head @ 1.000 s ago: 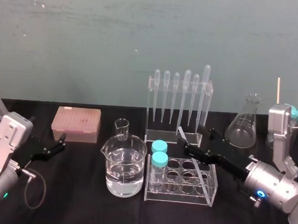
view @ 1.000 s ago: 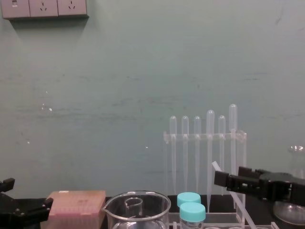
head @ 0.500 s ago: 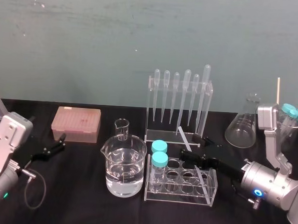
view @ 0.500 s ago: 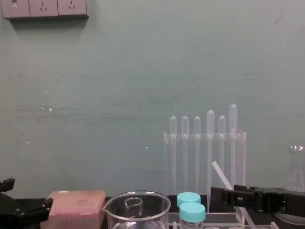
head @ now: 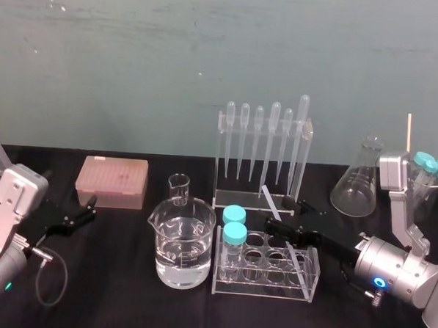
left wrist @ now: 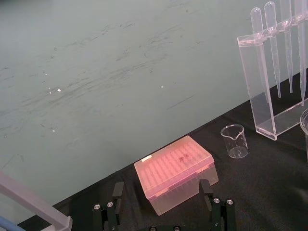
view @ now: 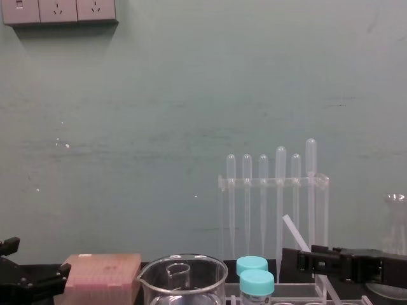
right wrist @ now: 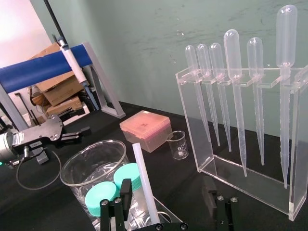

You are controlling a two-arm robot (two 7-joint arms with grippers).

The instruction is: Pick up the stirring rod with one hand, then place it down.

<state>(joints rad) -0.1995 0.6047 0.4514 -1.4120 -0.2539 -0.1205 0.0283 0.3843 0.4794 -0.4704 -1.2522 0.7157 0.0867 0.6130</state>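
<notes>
Two tools are hovering nearest us: our right tool (right wrist: 166, 184) is gaping around the one stirring rod (right wrist: 144, 187), gripping nothing, and our left tool (left wrist: 162, 192) is gaping empty. That rod is leaning in the tube rack (head: 309, 285) beside two capped tubes (head: 234, 225); six pipettes (head: 273, 134) are hanging behind.

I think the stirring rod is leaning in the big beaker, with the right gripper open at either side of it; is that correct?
No: the head view shows the stirring rod leaning in the test tube rack, not the big beaker. The right gripper is open at either side of it; the left gripper sits parked.
</notes>
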